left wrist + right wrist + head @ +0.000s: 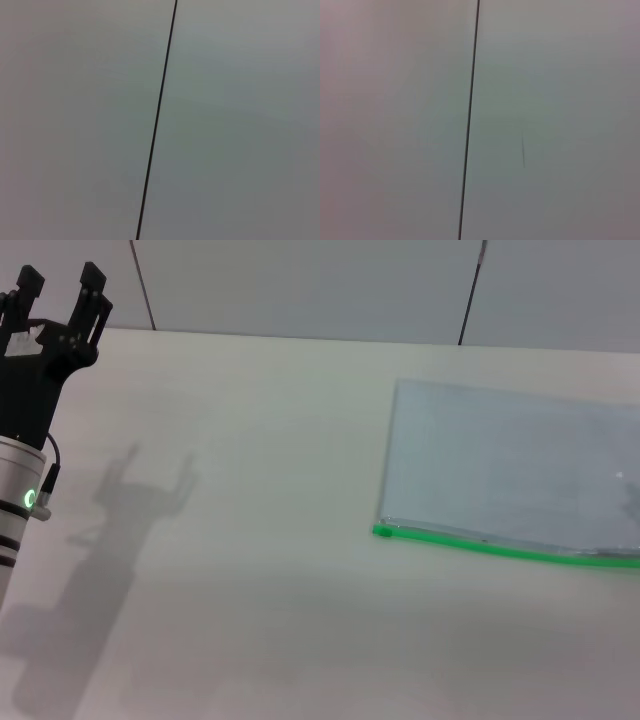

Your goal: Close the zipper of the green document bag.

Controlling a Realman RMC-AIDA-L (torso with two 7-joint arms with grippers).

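A: Pale desk (pixel 250 540) is seen throughout; nearest, what is shown?

B: Nothing held. The bag (pixel 510 480) is laid flat at the right, green zipper (pixel 500 547) along its near edge.

A: Closed?

B: Slider at the left end; undecidable. Left tool (pixel 62 285) is raised far left, fingers spread, empty. Right tool is not seen.

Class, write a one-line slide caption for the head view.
Left gripper raised at the table's left edge, fingers open, far from the green document bag lying flat on the right.
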